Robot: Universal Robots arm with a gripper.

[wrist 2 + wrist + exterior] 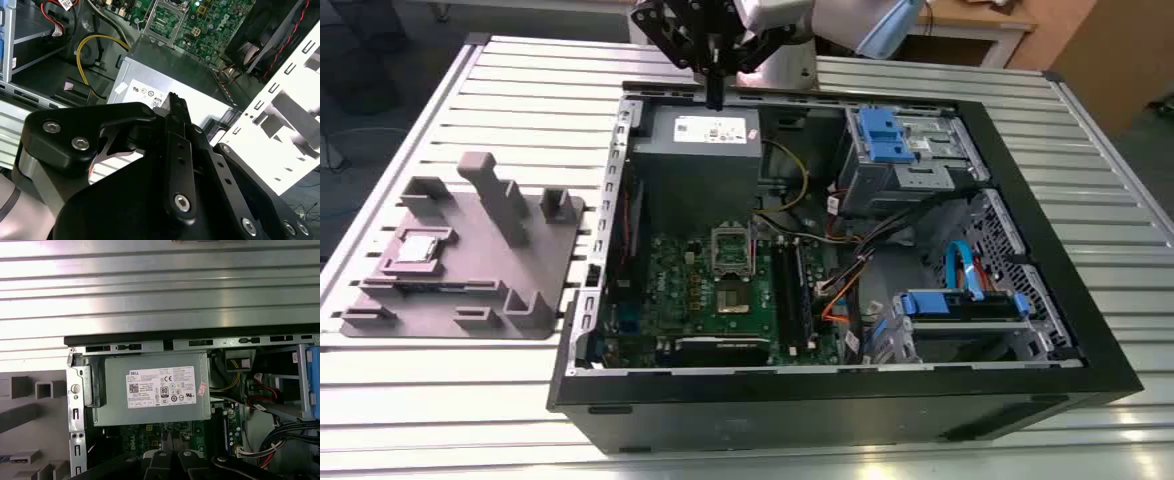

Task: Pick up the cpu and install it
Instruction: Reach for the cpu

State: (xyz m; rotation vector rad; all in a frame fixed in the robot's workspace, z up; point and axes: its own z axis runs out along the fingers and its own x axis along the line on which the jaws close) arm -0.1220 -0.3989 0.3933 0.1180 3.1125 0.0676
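Observation:
The cpu (420, 247), a small silvery square chip, lies flat in the grey holder tray (467, 300) at the exterior view's left, outside the computer case. My gripper (715, 98) hangs high over the case's far edge, above the grey power supply (700, 135), far from the cpu. Its black fingers (176, 107) are shut together with nothing between them. The green motherboard (720, 295) lies on the case floor, its silver socket frame (731, 248) hinged up and the socket (731, 298) exposed. The second wrist view shows the socket frame (167, 20) beyond the power supply (170, 75).
The open black computer case (854, 400) sits on a slatted metal table (454, 400). Blue drive brackets (887, 135), cable bundles (854, 270) and a yellow cable (87, 47) fill the case's right side. Raised blocks (494, 195) stand on the tray. The case rim (200, 337) runs across the first wrist view.

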